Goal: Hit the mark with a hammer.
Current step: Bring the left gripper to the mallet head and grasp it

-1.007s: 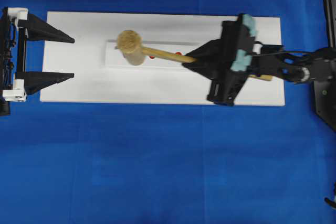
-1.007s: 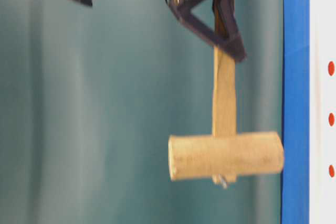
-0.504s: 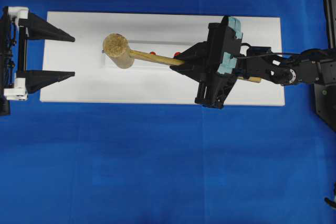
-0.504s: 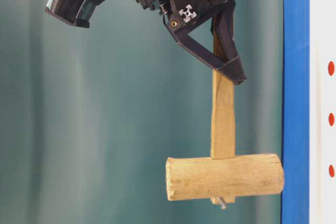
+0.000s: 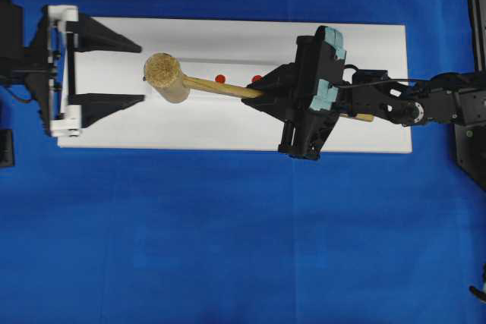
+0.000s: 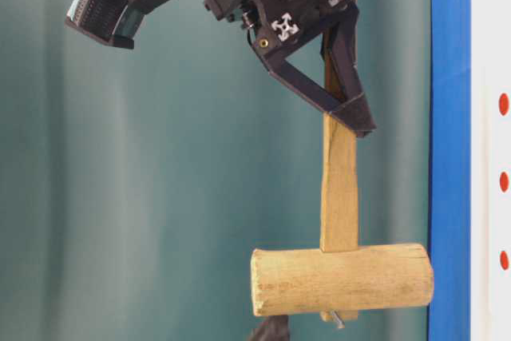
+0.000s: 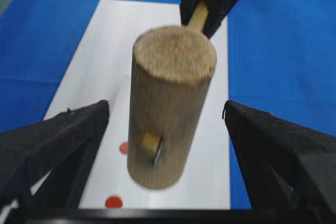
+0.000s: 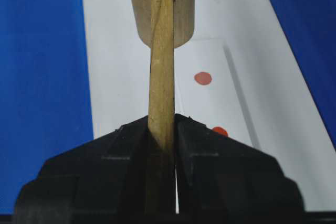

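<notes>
1. While the right gripper (image 5: 258,96) is clamped tight on the handle of the hammer (image 5: 182,81), the left gripper (image 5: 137,71) stands with its jaws spread wide and grips nothing.
2. Landmark: the white board (image 5: 228,130) on the blue cloth (image 5: 228,248). Right fingers (image 8: 126,145) pinch the squared handle from both sides about midway along it; the handle's butt end sticks out behind the gripper, over the right part of the board.
3. Hammer head is over the left part of the board, one round end face turned up in the overhead view. Table-level view shows the head (image 6: 342,279) upright, with one end at the blue edge of the table; contact with the board cannot be told.
4. Red marks: two dots (image 5: 220,78) show on the board beside the handle, between the head and the right gripper; whether the head covers a mark cannot be told.
5. Left fingers (image 7: 52,145) end just short of the hammer head, apart from it, over the left end of the board.
6. Right arm reaches in from the right edge of the board, wrist rolled so the camera mount tilts. Left arm reaches in level from the left edge.
</notes>
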`<state>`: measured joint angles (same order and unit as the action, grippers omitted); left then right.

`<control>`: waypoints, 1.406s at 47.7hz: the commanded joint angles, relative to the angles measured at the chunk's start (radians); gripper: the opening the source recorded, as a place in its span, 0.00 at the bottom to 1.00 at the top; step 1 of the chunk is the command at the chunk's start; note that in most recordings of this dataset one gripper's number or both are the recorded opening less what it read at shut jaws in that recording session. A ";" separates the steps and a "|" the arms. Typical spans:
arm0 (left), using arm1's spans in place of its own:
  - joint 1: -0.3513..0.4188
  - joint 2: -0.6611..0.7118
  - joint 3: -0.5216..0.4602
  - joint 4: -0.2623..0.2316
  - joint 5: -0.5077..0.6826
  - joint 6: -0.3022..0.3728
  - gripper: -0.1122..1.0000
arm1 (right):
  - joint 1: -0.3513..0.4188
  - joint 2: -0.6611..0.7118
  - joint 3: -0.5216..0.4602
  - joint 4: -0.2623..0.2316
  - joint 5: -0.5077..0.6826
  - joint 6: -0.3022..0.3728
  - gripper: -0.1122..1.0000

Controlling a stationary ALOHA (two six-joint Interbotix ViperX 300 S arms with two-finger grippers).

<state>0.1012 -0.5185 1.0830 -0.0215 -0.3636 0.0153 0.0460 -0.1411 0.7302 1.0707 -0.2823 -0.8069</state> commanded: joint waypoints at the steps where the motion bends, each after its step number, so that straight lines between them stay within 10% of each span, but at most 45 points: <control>1: 0.003 0.051 -0.060 0.000 -0.025 -0.002 0.92 | 0.003 -0.011 -0.034 -0.005 -0.005 -0.003 0.12; 36: 0.003 0.199 -0.169 0.000 -0.014 0.005 0.91 | 0.011 -0.011 -0.041 -0.009 -0.009 -0.003 0.12; 47: 0.003 0.199 -0.167 0.000 -0.006 0.009 0.50 | 0.017 -0.011 -0.048 -0.011 -0.012 -0.002 0.12; 67: 0.003 0.190 -0.161 -0.002 0.000 -0.005 0.51 | 0.023 -0.017 -0.049 -0.049 -0.008 -0.003 0.12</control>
<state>0.1012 -0.3129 0.9342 -0.0199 -0.3620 0.0138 0.0614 -0.1396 0.7179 1.0370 -0.2838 -0.8069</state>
